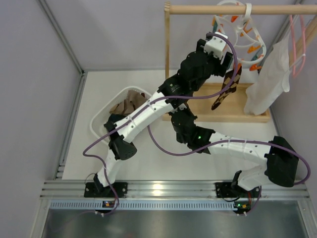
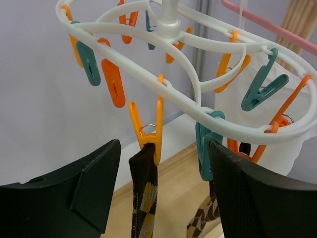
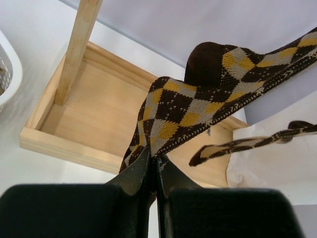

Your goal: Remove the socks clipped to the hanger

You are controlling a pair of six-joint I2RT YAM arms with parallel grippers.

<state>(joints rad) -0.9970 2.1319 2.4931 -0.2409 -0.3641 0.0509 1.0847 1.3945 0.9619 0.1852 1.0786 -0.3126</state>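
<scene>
Socks [image 1: 225, 91] hang under the hanger [image 2: 237, 130], which hooks over the wooden rail [image 1: 198, 9] at the far right of the worktop. The one that matters is the argyle sock [image 2: 143, 193] pinched in the orange clothespin [image 2: 148, 134]. It drops straight down from that pin, long axis vertical, and sits between the jaws of your left gripper [image 2: 164, 163], closer to one finger than the other. Those jaws stand wide apart, level with the pin's lower end, and touch nothing that I can see.

Your right gripper [image 3: 153, 163] is lower down, its jaws fully closed on the bottom end of an argyle sock that stretches up and to the right from them. I judge it is the same sock, though no view proves it. Your left arm is the one at the pin, so the release falls to it.

The top view hides the right jaws beneath the left arm, so only the right wrist view shows that grip. The left wrist view shows a second argyle sock [image 2: 203, 218] on the teal clothespin [image 2: 205, 148] just beside.
</scene>
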